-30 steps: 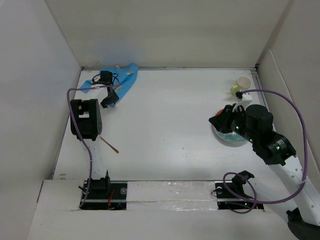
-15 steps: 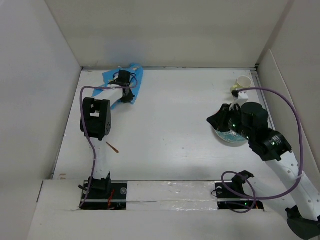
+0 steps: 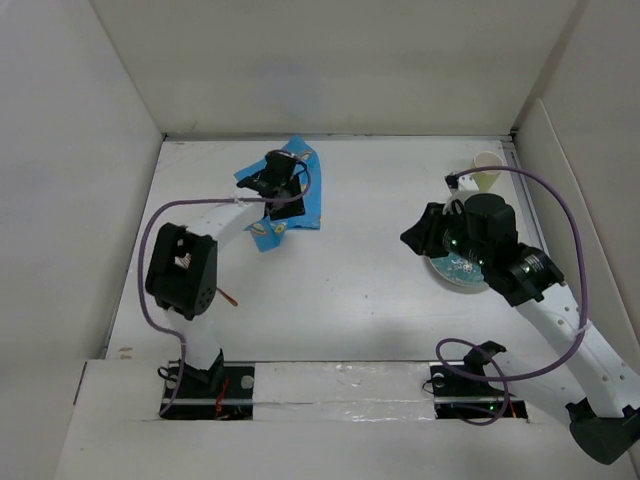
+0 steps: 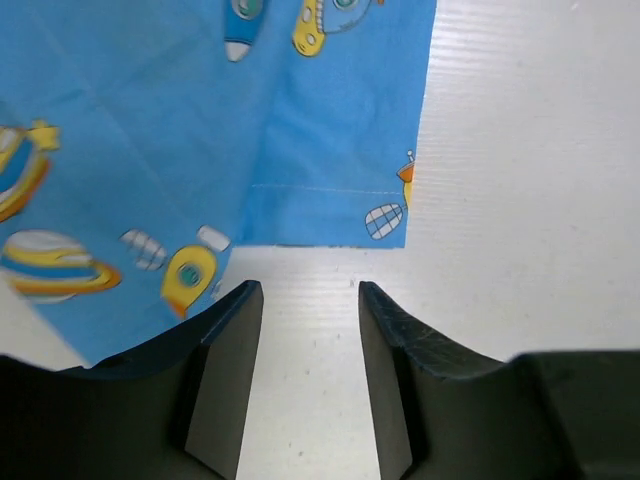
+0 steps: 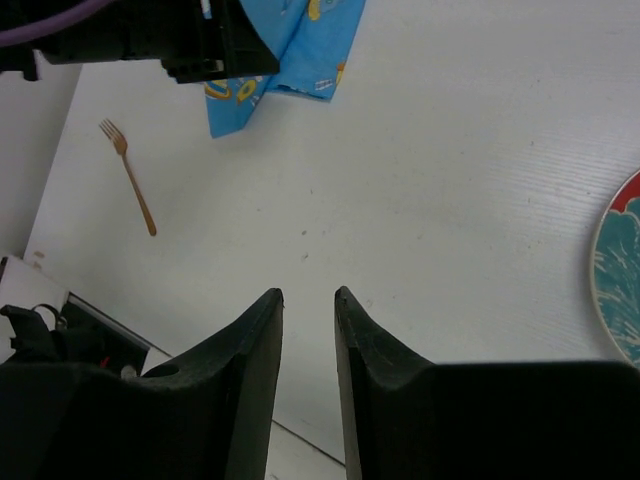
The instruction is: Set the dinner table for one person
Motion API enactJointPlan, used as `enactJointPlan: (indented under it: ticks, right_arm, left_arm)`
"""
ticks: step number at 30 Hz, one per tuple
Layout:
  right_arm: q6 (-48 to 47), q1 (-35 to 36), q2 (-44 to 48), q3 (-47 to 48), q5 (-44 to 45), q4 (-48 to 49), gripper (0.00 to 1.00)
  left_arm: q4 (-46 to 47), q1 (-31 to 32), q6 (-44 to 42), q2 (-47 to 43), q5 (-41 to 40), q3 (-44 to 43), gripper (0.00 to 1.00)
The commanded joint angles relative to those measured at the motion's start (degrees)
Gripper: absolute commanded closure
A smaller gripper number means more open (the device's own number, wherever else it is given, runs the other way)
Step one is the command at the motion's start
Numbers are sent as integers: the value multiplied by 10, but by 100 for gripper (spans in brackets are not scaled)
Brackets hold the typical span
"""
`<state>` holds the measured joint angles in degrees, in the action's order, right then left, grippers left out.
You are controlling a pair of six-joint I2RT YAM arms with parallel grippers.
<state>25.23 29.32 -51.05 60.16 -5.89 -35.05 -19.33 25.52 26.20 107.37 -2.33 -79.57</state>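
The dinner table (image 3: 340,300) is a white tabletop with white upright panels round it. A blue cloth (image 3: 308,180) with cartoon prints lies crumpled at the far left of centre. My left gripper (image 3: 288,203) hangs over its near edge. In the left wrist view the gripper (image 4: 310,290) is open, with bare table between the jaws and the cloth (image 4: 200,130) just beyond them. My right gripper (image 3: 412,235) is narrowly open and empty (image 5: 308,293), held above the table left of a patterned plate (image 3: 455,272).
A copper fork (image 3: 228,297) lies near the left arm's elbow and shows in the right wrist view (image 5: 130,180). A pale cup (image 3: 487,168) stands at the far right corner. The plate's rim (image 5: 620,270) shows at the right edge of the right wrist view.
The left gripper and the blue cloth have moved from the far left corner rightward toward the middle. The right arm has shifted a little left and further off the plate.
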Motion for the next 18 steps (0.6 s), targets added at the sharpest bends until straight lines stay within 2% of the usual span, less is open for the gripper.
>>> enactJointPlan:
  ticks: [1,2,3,4,5,6,8,9,11,13,15,18]
  right_arm:
    - [-11,-2,2,6,-11,38,66]
    - [-11,-2,2,4,-10,39,68]
    - [-11,-2,4,1,-10,41,88]
    - [-11,-2,6,0,-10,38,96]
    - [-11,-2,9,-3,-10,38,100]
    - [-12,-2,13,-5,-10,38,100]
    - [-12,-2,18,-13,-12,41,100]
    - [-11,-2,20,-15,-12,44,100]
    - [-7,-2,26,-21,-15,50,100]
    - [-6,-2,26,-24,-18,51,94]
    - [-5,-2,25,-26,-24,51,82]
    - [-4,3,30,-30,-29,52,73]
  left_arm:
    - [10,-6,13,-127,-19,34,62]
    - [11,-6,17,-143,-23,62,65]
    - [8,-6,17,-157,-25,74,71]
    - [4,-6,17,-179,-28,86,84]
    - [0,-6,16,-185,-26,115,88]
    - [-7,-6,13,-194,-21,141,96]
    - [-8,-6,14,-198,-20,170,99]
    - [-6,-6,16,-202,-22,181,98]
    - [10,-6,15,-202,-29,208,85]
    - [20,-6,13,-190,-29,209,69]
    - [29,-6,11,-175,-33,202,64]
    - [40,-6,5,-132,-44,180,62]
